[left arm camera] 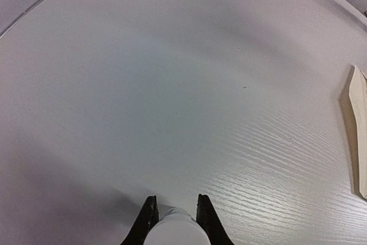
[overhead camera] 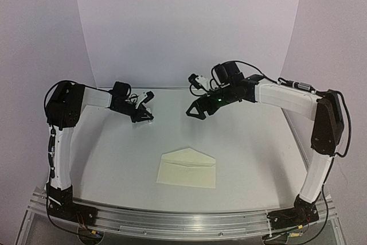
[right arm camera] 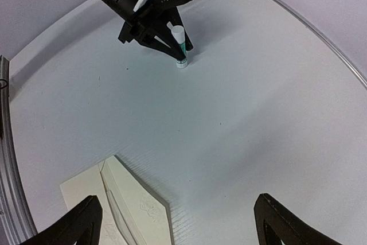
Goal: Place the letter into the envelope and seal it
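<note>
The cream envelope (overhead camera: 187, 169) lies flat near the front middle of the table, its triangular flap open and pointing to the back. It also shows at the right edge of the left wrist view (left arm camera: 359, 124) and as the envelope (right arm camera: 132, 205) low in the right wrist view. The letter is not visible in any view. My left gripper (overhead camera: 143, 117) (left arm camera: 176, 202) (right arm camera: 182, 54) is down at the table at the back left, shut on a white glue stick (right arm camera: 179, 38) (left arm camera: 175, 230) with a green band. My right gripper (overhead camera: 195, 111) (right arm camera: 178, 199) hangs open above the table, holding nothing.
The white table (overhead camera: 252, 153) ends at a pale upright wall behind. A metal rail (overhead camera: 172, 222) with both arm bases runs along the near edge. The two grippers stand apart at the back, left and right of the middle.
</note>
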You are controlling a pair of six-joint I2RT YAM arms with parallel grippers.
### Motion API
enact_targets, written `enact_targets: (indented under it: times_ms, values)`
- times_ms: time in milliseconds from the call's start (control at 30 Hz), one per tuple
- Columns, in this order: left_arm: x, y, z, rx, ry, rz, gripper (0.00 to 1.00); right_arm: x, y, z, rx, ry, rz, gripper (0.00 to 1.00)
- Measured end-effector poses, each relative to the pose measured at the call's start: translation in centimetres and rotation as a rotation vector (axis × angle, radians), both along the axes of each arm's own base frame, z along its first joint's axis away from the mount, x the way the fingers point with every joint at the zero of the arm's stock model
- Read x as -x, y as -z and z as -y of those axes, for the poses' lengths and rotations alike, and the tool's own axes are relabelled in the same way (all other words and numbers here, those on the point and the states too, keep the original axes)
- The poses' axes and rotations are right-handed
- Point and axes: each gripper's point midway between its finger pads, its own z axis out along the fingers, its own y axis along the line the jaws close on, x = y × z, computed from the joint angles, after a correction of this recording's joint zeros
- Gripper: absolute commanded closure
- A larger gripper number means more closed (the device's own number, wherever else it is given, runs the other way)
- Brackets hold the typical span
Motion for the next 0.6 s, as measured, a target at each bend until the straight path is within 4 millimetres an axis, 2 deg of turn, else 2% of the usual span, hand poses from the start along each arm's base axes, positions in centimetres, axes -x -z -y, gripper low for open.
enact_targets:
  times_ms: [133, 233, 367, 533, 600]
  values:
    - [0.6, -1.0, 0.2, 0.004, 0.021, -0.068, 1.0, 0.0, -0.7, -0.3, -0.029, 0.012, -0.02, 0.1]
    - [0.7, -3.6, 0.6, 0.032, 0.024, -0.124, 1.0, 0.2, -1.7, -1.1, -0.074, 0.024, -0.039, 0.1]
    - [2.9, -9.6, 1.2, 0.108, 0.039, -0.198, 1.0, 1.2, -3.4, -3.6, -0.164, 0.002, -0.044, 0.1]
    - [7.7, -19.7, 2.4, 0.203, 0.096, -0.195, 1.0, 3.3, -6.2, -7.5, -0.287, -0.057, -0.012, 0.15]
    - [9.9, -23.1, 3.0, 0.23, 0.128, -0.172, 1.0, 3.7, -7.6, -8.8, -0.356, -0.076, 0.011, 0.17]
